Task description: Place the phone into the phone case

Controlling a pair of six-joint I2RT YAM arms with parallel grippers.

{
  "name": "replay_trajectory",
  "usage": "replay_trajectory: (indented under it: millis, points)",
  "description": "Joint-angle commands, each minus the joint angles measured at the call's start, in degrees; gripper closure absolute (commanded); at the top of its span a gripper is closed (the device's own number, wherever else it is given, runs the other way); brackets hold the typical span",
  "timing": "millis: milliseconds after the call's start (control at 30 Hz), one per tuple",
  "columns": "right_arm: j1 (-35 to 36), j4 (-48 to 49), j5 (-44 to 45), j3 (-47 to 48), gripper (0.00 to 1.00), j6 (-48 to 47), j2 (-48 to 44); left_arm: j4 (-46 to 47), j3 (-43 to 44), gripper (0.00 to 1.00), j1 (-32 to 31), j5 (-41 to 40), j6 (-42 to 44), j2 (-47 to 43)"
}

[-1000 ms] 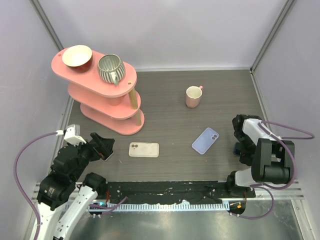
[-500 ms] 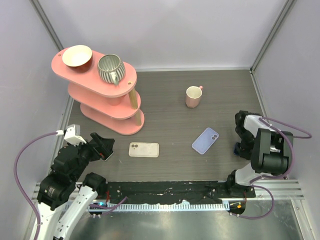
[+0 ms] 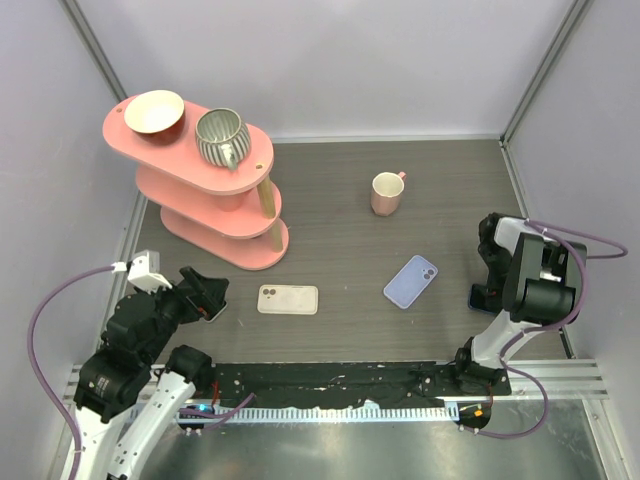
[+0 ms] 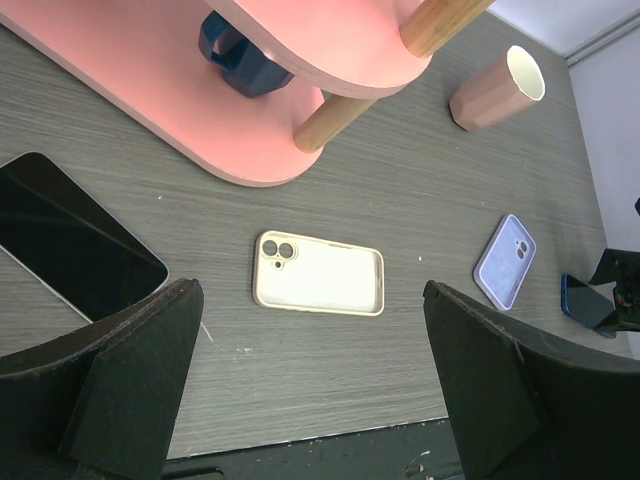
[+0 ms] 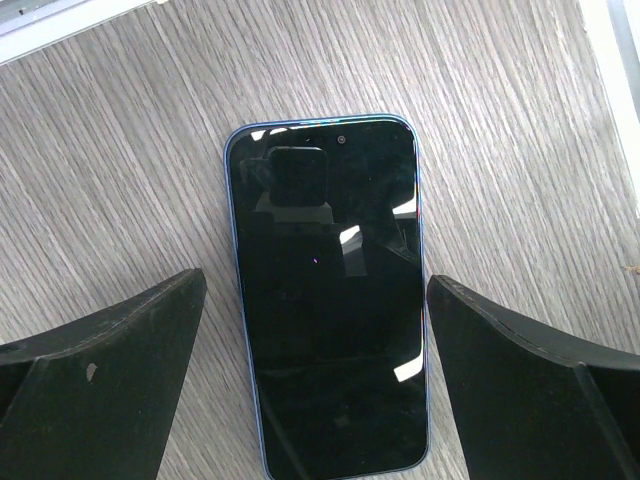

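Face up on the table at the right lies a blue-edged phone (image 5: 325, 290), its screen dark. My right gripper (image 5: 315, 290) hangs open right over it, one finger on each long side, not touching. In the top view only a corner of this phone (image 3: 476, 297) shows under the right gripper (image 3: 487, 283). A lilac case (image 3: 411, 281) lies just left of it and a cream case (image 3: 288, 299) lies mid-table, hollow side up. My left gripper (image 3: 205, 292) is open above the table, left of the cream case (image 4: 318, 274). A second, white-edged phone (image 4: 75, 250) lies beside its left finger.
A pink three-tier shelf (image 3: 250, 215) stands at the back left, with a bowl (image 3: 153, 111) and a grey striped cup (image 3: 220, 136) on top and a dark blue cup (image 4: 240, 55) on a lower tier. A pink mug (image 3: 385, 192) stands further back. Walls close in on both sides.
The right arm has shifted a little, bringing its gripper down over the blue phone. The left arm, both cases and both phones have not moved.
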Motion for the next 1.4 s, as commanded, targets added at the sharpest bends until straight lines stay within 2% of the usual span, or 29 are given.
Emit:
replay_trajectory:
  millis: [0,167,333,567,633,733,933,1067,1233,1367]
  points:
    - [-0.4,1.3,-0.8,0.0,0.00,-2.7,2.0,3.3,-0.3,0.03,-0.1,0.1,0.3,-0.7]
    - [-0.4,7.1,-1.5,-3.4,0.02,-5.9,-1.5,3.4,-0.4,0.03,-0.1,0.6,0.4,-1.1]
    - [-0.4,7.7,-0.1,-6.9,0.00,-6.6,-5.8,3.7,-0.5,0.03,-0.1,0.7,0.5,-1.9]
    - [-0.4,11.5,-2.6,-8.0,0.00,-10.1,-5.0,4.4,-0.7,0.00,-0.1,1.9,0.8,-2.8]
    - [-0.4,12.3,-2.3,-7.7,0.01,-12.1,-4.6,5.8,-0.8,0.00,-0.1,5.6,2.0,-3.1]
    - [-0.5,15.8,-2.3,-8.2,0.05,-17.9,-5.7,7.0,0.1,0.00,-0.1,13.2,4.3,-1.1]
    - [-0.4,31.0,-3.6,-14.3,0.16,-36.7,-15.0,-1.4,10.7,0.01,0.0,12.1,8.2,10.2]
    - [-0.4,40.5,-6.7,-17.7,0.21,-47.7,-19.7,0.1,13.5,0.00,-0.1,11.4,7.1,12.1]
    - [-0.4,43.1,-12.3,-17.2,0.23,-56.7,-20.6,-2.6,15.2,0.00,-0.1,9.8,7.6,19.2]
    - [-0.4,41.9,-16.8,-12.8,0.28,-61.5,-17.0,-1.5,14.8,0.00,-0.1,12.7,8.7,24.4]
